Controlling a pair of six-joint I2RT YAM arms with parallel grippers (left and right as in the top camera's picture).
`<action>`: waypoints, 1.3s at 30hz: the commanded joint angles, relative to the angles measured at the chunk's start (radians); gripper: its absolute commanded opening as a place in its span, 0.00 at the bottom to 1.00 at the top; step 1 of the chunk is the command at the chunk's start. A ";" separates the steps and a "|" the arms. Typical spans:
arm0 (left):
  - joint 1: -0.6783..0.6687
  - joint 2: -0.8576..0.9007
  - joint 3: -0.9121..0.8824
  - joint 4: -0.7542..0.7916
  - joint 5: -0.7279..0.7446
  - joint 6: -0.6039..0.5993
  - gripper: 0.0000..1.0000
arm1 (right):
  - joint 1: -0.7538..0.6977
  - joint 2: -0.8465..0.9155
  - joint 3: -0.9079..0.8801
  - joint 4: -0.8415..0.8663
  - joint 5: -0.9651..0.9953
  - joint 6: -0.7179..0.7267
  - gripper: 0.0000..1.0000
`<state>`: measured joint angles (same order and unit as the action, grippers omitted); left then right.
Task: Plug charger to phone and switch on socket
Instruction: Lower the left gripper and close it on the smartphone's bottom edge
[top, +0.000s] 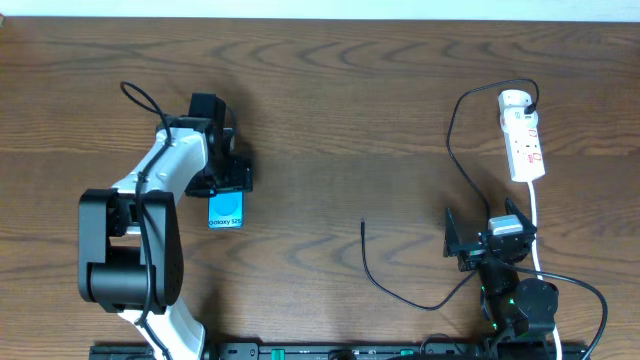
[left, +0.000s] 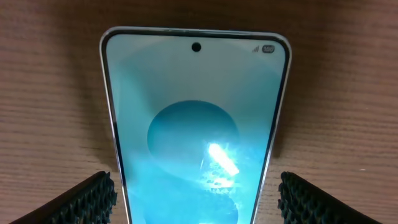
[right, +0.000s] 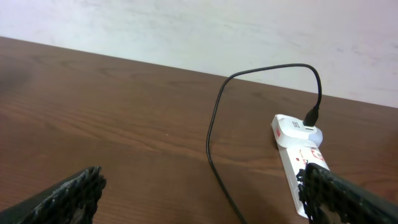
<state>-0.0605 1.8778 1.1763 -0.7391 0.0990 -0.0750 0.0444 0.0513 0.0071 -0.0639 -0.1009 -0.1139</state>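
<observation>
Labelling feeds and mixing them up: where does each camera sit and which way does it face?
Overhead: above the table, looking straight down; left gripper and right gripper with their arms show.
Left wrist: over the phone, looking down at its screen; its two fingers show.
Right wrist: low, facing the socket, charger and wall; its fingers show.
Shared: overhead and left wrist, the phone; overhead and right wrist, socket and charger.
</observation>
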 joint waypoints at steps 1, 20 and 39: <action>0.005 0.010 -0.008 0.005 -0.002 -0.006 0.84 | 0.003 -0.002 -0.002 -0.004 -0.003 0.005 0.99; 0.005 0.011 -0.051 0.042 -0.001 -0.009 0.83 | 0.003 -0.002 -0.002 -0.004 -0.003 0.005 0.99; 0.005 0.011 -0.051 0.042 -0.001 -0.009 0.82 | 0.003 -0.002 -0.002 -0.004 -0.003 0.005 0.99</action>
<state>-0.0605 1.8778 1.1366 -0.6971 0.0982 -0.0784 0.0444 0.0513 0.0071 -0.0639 -0.1009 -0.1139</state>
